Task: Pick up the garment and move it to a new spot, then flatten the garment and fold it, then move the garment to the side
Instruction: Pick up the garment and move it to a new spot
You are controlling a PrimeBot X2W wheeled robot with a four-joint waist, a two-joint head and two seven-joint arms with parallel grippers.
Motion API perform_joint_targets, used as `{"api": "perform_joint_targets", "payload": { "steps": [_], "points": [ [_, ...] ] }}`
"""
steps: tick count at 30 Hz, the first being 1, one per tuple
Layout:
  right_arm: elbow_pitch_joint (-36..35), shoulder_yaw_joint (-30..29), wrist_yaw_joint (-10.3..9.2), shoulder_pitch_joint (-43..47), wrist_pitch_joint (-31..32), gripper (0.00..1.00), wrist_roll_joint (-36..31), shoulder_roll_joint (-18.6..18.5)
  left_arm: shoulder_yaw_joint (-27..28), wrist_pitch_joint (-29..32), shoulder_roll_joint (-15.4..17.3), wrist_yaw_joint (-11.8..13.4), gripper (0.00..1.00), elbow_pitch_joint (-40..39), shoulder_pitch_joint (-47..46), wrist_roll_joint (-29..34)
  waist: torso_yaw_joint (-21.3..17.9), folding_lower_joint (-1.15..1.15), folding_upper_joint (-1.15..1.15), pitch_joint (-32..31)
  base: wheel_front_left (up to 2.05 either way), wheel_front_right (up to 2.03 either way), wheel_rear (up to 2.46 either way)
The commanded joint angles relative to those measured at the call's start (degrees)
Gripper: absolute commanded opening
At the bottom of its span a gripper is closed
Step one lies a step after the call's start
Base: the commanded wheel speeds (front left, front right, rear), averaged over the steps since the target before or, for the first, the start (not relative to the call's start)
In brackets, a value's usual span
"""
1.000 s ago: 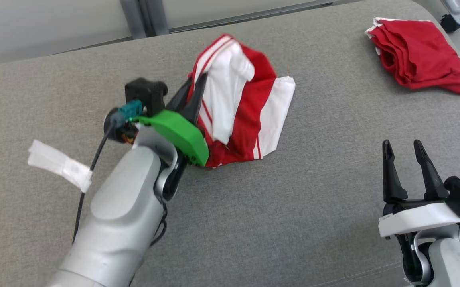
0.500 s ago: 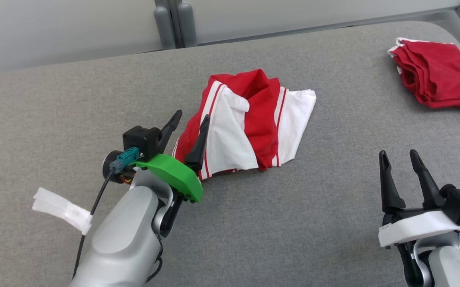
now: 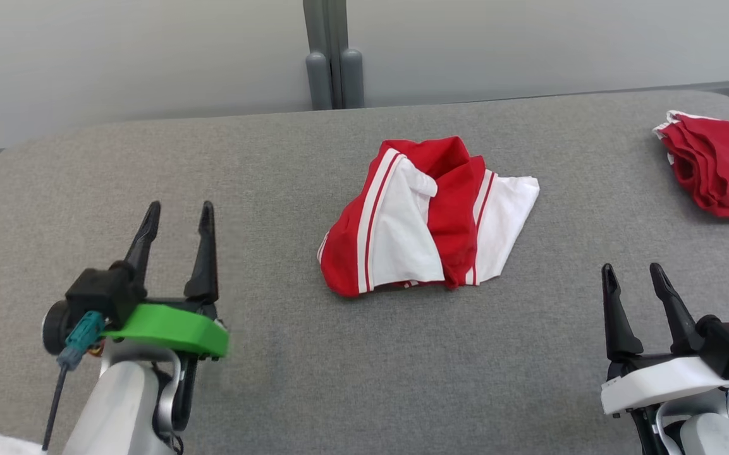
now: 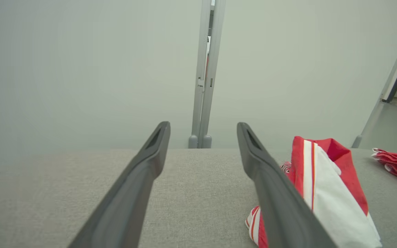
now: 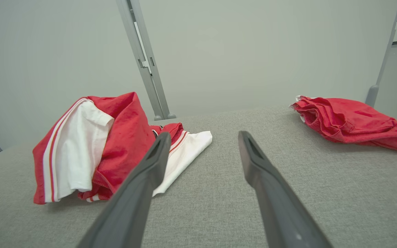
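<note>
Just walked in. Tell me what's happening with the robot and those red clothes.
A two-armed robot is working on a red-and-white garment. It lies in a crumpled heap in the middle of the gray cushioned surface, not yet flattened or folded. The left gripper and the right gripper are both open, hold nothing, and sit apart from it on either side. A second, mostly red garment lies bunched at the far right.

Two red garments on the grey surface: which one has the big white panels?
The crumpled garment in the middle of the grey surface: red with white panels and stripes. The folded garment at the far right edge is almost all red.
</note>
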Motion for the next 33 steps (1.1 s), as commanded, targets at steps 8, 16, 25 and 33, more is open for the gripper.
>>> {"api": "perform_joint_targets", "payload": {
  "steps": [8, 16, 25, 33],
  "points": [
    [-0.87, 0.83, -0.07, 1.18, -0.17, 1.0, -0.37, -0.1, 9.41, 0.01, 1.04, 0.34, 1.0, -4.77, 11.53, 5.1, 1.87, 0.0, 0.0, -1.9, 0.0, 0.0, 0.0],
    [-1.58, 2.26, -0.07, 2.72, -0.17, 1.0, -0.31, 0.02, 14.06, -0.01, -2.01, -1.56, 1.0, -5.94, 17.78, 7.92, 1.89, 0.0, 0.0, -2.57, 0.0, 0.0, 0.0],
    [-1.3, 4.17, -0.07, 4.39, -0.17, 1.0, 0.15, -0.47, 17.26, 0.0, -4.91, -3.74, 1.0, -6.02, 20.17, 10.21, 1.86, 0.0, 0.0, -3.04, 0.0, 0.0, 0.0],
    [-1.1, 4.67, -0.07, 4.21, -0.17, 1.0, 0.51, -0.54, 19.02, -0.01, -6.1, -5.03, 1.0, -5.3, 19.28, 11.88, 1.68, 0.0, 0.0, -2.84, 0.0, 0.0, 0.0]
  ]
}}
